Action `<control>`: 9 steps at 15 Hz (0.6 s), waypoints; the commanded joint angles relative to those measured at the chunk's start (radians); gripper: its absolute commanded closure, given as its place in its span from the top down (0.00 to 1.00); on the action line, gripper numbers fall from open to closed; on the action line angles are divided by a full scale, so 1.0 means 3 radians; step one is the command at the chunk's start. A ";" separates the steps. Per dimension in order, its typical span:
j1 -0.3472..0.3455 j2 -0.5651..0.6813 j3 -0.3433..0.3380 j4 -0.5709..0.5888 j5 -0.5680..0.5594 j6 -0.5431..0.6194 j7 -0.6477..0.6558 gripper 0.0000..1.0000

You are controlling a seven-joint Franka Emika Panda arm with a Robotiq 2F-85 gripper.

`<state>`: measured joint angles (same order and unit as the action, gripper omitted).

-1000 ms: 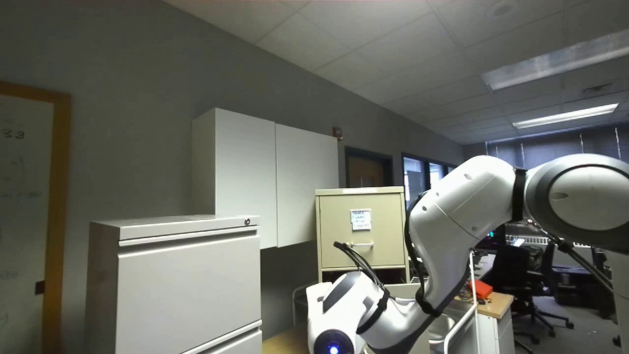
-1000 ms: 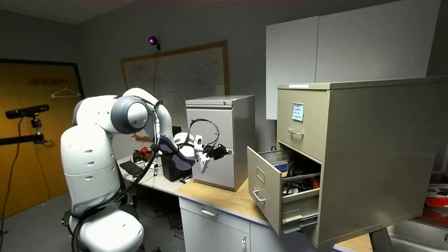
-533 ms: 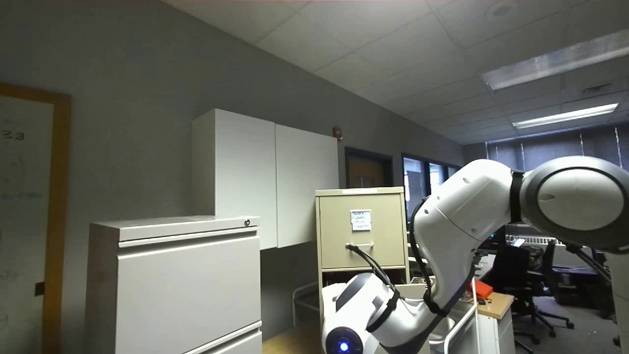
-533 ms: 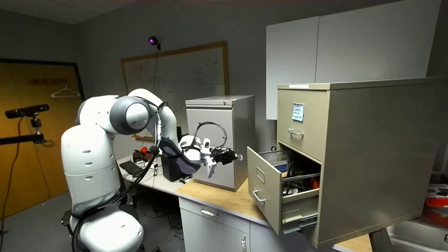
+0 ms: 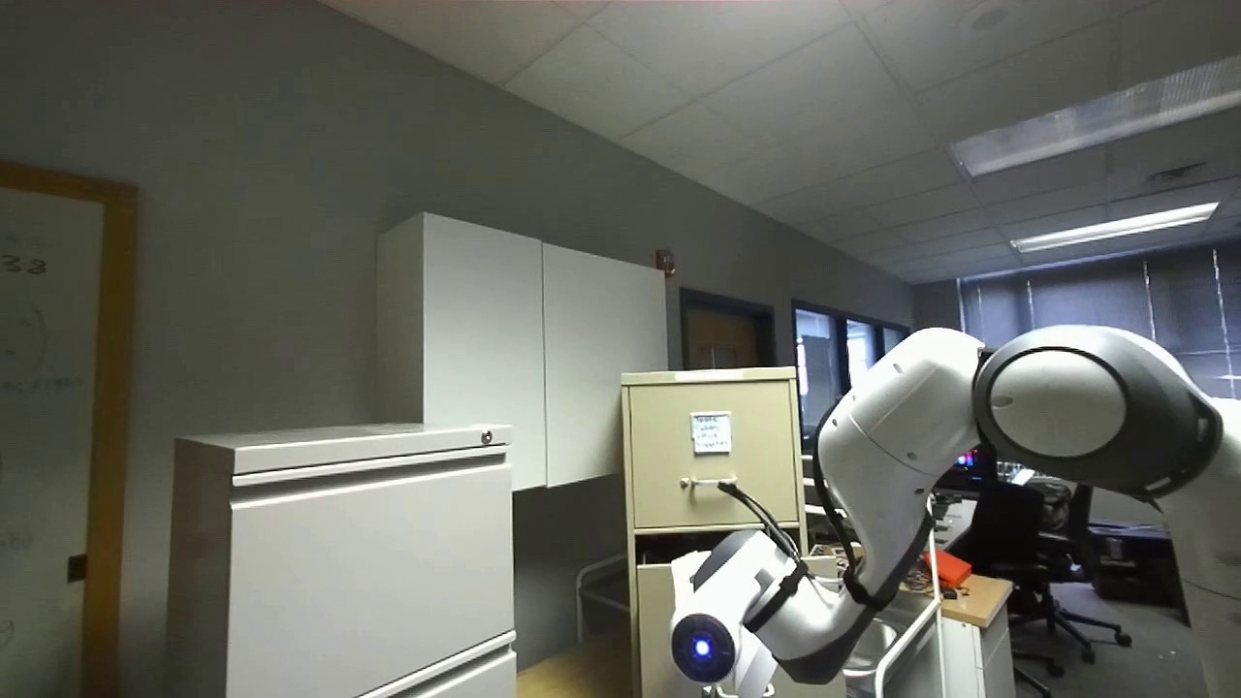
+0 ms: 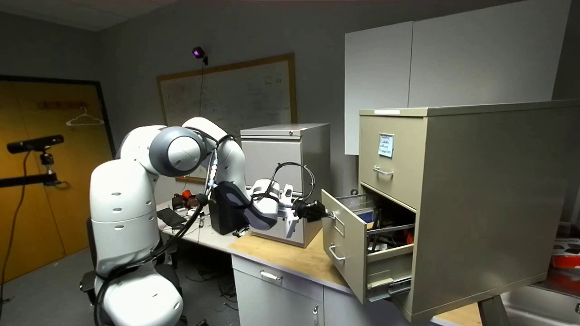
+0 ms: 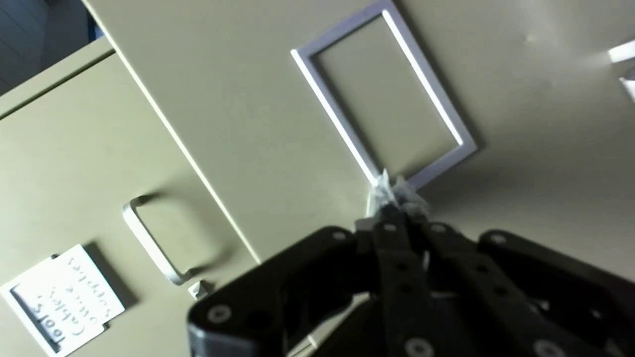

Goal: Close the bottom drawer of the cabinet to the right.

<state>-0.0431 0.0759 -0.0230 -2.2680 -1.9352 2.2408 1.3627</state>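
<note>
Bottom drawer [image 6: 355, 271]: hanging well open right of centre in an exterior view, beige front jutting out from the cabinet [image 6: 480, 203], which is filling the right side there.
Drawer contents [image 6: 383, 244]: peeking over the edge, a dark jumble I'm not really managing to sort out.
Gripper [image 7: 394, 198]: sitting closed, fingers pinched together, poking up from the bottom of the wrist view.
Fingertips [image 7: 412, 201]: wearing something pale and crinkly, covering the bottom corner of the label frame [image 7: 428, 77] mid-frame; pretty much looking like they're touching the drawer front.
Upper drawer [image 6: 405, 158]: sitting flush in the cabinet, its paper note [image 7: 64, 302] showing lower left in the wrist view, "Tools" and "Cables" just about readable.
Arm [image 6: 174, 151]: spanning from the left to the middle of an exterior view.
Grey cabinet [image 6: 285, 151]: standing on the wooden counter [image 6: 290, 256], behind the gripper mid-frame in that view.
White cupboards [image 6: 453, 68]: hanging on the wall, upper right, same view.
</note>
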 commanded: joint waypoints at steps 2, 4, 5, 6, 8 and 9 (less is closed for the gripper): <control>-0.0138 0.0421 -0.0093 0.0506 -0.0057 0.0262 -0.0203 0.03; -0.0199 0.0559 -0.0131 0.0710 -0.0183 0.0283 -0.0252 0.03; -0.0241 0.0644 -0.0162 0.0849 -0.0264 0.0294 -0.0311 0.03; -0.0278 0.0705 -0.0180 0.0961 -0.0277 0.0312 -0.0374 0.03; -0.0334 0.0812 -0.0194 0.1181 -0.0276 0.0345 -0.0481 0.04; -0.0368 0.0880 -0.0198 0.1311 -0.0249 0.0381 -0.0536 0.03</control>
<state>-0.1072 0.2341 -0.0562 -2.0583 -1.9905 2.3208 1.2719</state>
